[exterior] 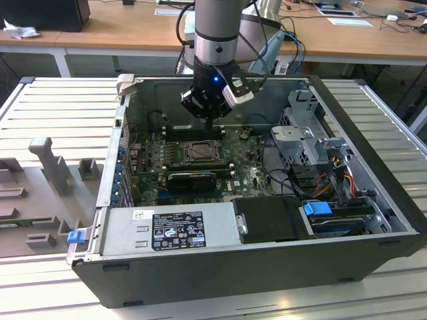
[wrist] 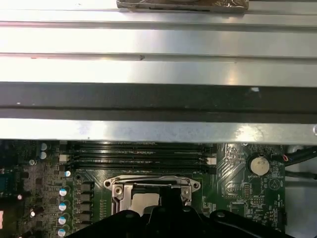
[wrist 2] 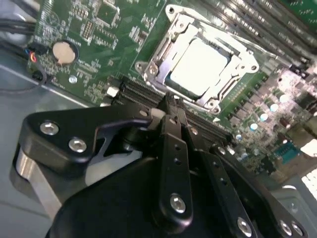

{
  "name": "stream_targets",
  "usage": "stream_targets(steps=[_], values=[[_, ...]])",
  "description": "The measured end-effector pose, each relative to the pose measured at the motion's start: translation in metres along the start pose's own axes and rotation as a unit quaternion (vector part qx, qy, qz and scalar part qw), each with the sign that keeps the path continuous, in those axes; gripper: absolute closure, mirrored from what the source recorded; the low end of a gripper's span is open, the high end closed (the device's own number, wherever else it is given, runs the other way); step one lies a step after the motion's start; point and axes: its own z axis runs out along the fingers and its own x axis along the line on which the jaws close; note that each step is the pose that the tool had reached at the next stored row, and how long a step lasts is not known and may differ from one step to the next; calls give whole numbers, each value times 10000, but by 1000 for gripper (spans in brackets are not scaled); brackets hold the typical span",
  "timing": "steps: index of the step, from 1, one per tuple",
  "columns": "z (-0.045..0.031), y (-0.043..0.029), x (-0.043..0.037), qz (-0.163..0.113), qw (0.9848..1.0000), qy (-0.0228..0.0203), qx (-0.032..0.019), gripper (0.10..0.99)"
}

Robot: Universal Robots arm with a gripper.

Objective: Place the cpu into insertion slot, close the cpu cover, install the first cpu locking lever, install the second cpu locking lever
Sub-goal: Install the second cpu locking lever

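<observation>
An open grey metal computer case lies on a ribbed metal table. The black gripper hangs over the green circuit board, at twelve o'clock of the insertion slot in the exterior view. In the second wrist view its matte black fingers are pressed together, holding nothing. The cpu, a pale glossy square, sits in the insertion slot beneath the cpu cover, a thin silvery frame lying flat around it.
</observation>
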Motion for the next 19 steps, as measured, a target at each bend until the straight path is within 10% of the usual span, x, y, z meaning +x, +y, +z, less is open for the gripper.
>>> stream_targets(steps=[14,16,19], values=[[2,-568,9,2,10000,58,-10,980],[16,-609,10,0,9999,65,-124,980],[17,-698,12,-1,9999,66,-142,980]])
